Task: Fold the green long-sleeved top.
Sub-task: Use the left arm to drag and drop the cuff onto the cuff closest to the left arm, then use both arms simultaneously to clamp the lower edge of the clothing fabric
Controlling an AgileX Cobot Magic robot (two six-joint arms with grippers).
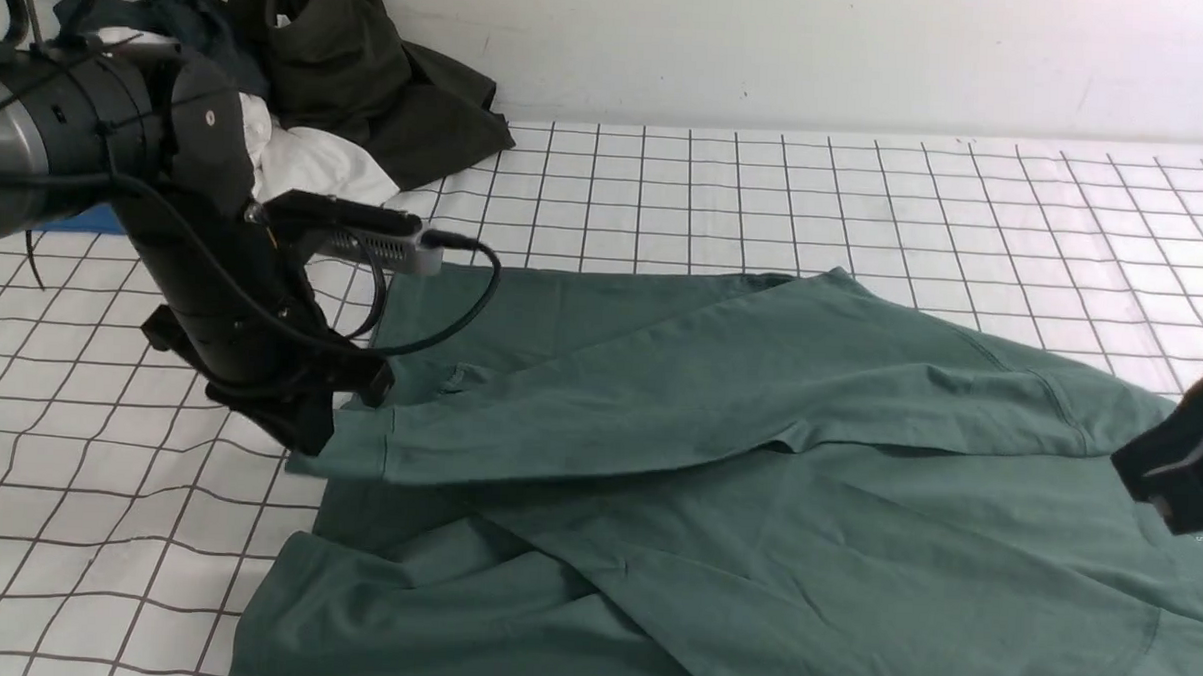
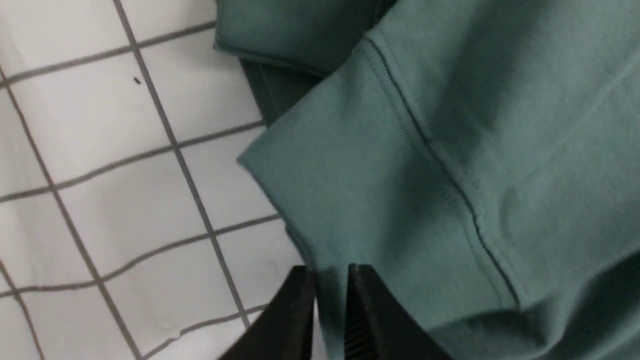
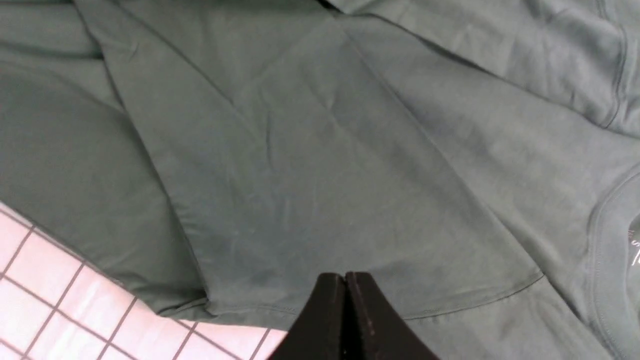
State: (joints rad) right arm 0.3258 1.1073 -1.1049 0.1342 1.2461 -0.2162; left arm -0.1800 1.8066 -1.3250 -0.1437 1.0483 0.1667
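Note:
The green long-sleeved top (image 1: 756,504) lies flat on the gridded table cover (image 1: 867,197). One sleeve is laid across its body, and the cuff (image 1: 352,451) ends at the left. My left gripper (image 1: 330,431) is at that cuff. In the left wrist view its fingers (image 2: 330,272) stand a narrow gap apart, with the cuff's edge (image 2: 320,200) showing in the gap. My right gripper (image 1: 1147,477) hovers at the top's right side, near the collar (image 3: 602,235). It (image 3: 345,277) is shut with nothing in it, over the fabric (image 3: 325,175).
A heap of dark clothes (image 1: 370,80) and a white garment (image 1: 317,163) lie at the back left against the wall. A blue piece (image 1: 85,222) shows behind my left arm. The gridded cover extends left of and behind the top.

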